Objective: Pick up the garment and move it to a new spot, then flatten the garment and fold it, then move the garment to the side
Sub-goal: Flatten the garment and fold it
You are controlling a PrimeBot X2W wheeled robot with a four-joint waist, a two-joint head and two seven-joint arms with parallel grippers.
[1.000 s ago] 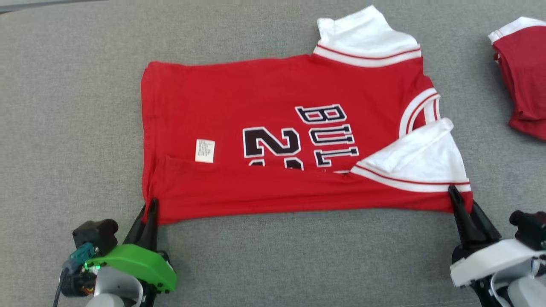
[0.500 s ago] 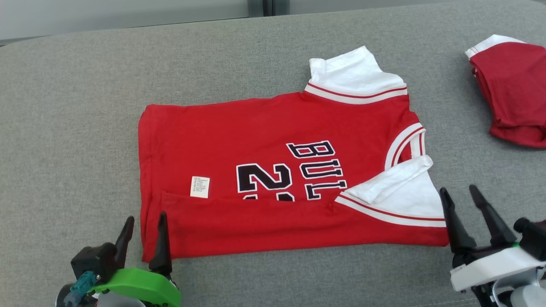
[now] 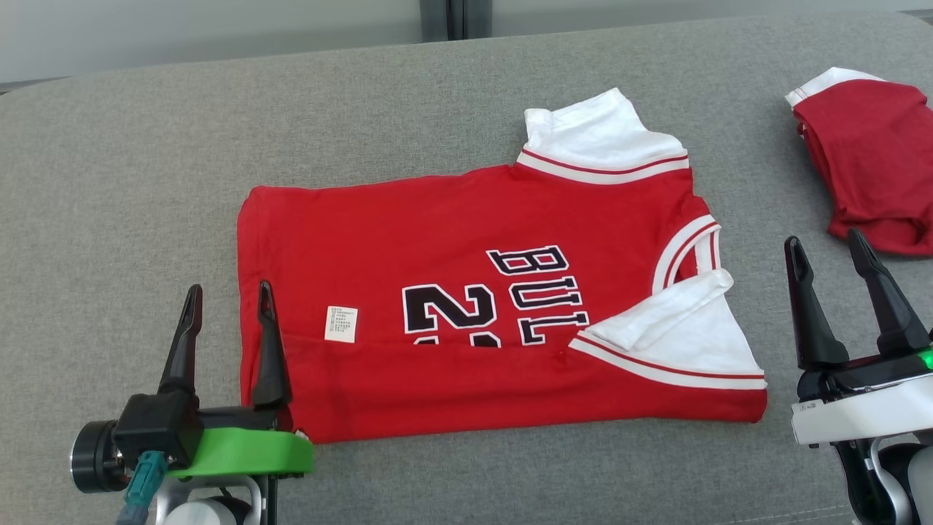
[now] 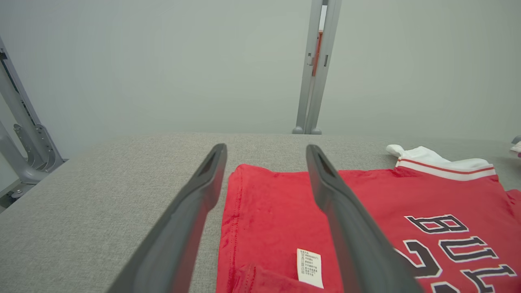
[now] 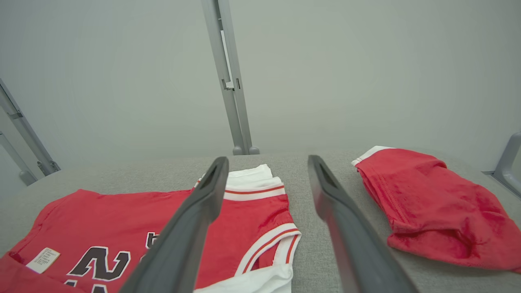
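Observation:
The garment (image 3: 437, 240) is a red jersey with white sleeves and black lettering, lying flat on the grey padded surface (image 3: 124, 182). Its near long edge is folded up over the front. A white label (image 3: 341, 324) shows near the hem. My left gripper (image 3: 228, 288) stands open and empty above the hem's near corner, one finger over the red cloth and one over the grey surface. In the left wrist view the gripper (image 4: 265, 147) points along the hem of the garment (image 4: 276, 203). My right gripper (image 3: 824, 238) is open and empty, just right of the near white sleeve (image 3: 685, 328).
A second red garment (image 3: 867, 160) with white trim lies crumpled at the far right, close to my right gripper; the right wrist view shows it (image 5: 427, 203) too. A grey metal post (image 3: 444, 14) and a pale wall stand behind the surface's far edge.
Both grippers have opened, let go of the garment's near folded edge and risen off it. The right gripper has drawn off to the right. The head camera has tilted up.

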